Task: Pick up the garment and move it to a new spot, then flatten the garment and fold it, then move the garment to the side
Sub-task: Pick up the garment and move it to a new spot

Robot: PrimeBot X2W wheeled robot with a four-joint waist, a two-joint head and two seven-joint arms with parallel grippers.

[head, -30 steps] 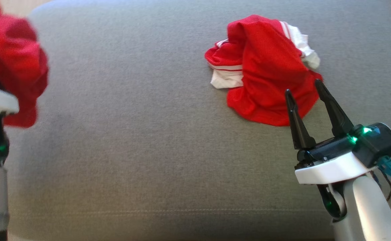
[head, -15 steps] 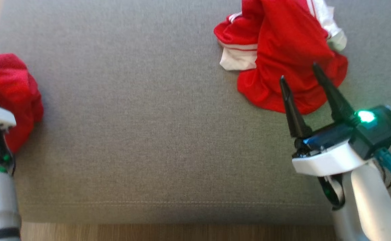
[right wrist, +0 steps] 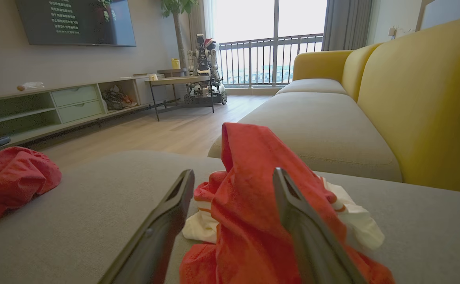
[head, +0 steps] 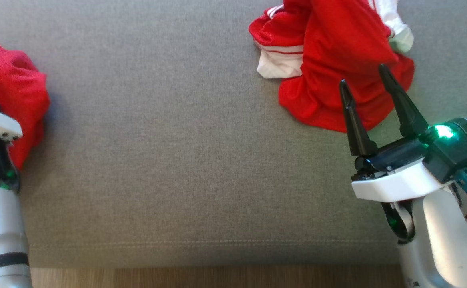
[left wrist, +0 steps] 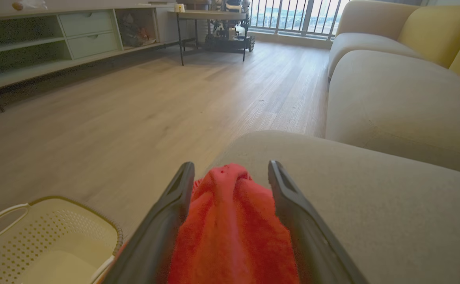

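A: Grey sofa seat from the head camera, wood floor along the bottom. Where is the red garment?
B: Bunched at the seat's left edge. Well apart, at the upper right, lies a red-and-white garment. The right gripper has its fingers spread, tips over that heap's near edge.
A: And the left wrist camera?
B: The left gripper has its fingers wide apart, red cloth heaped between them. A pale perforated basket sits on the floor at lower left.
A: Right wrist camera?
B: Fingers parted, the red-and-white heap between and behind them; whether they touch it I cannot tell. The red garment lies far left on the same seat.
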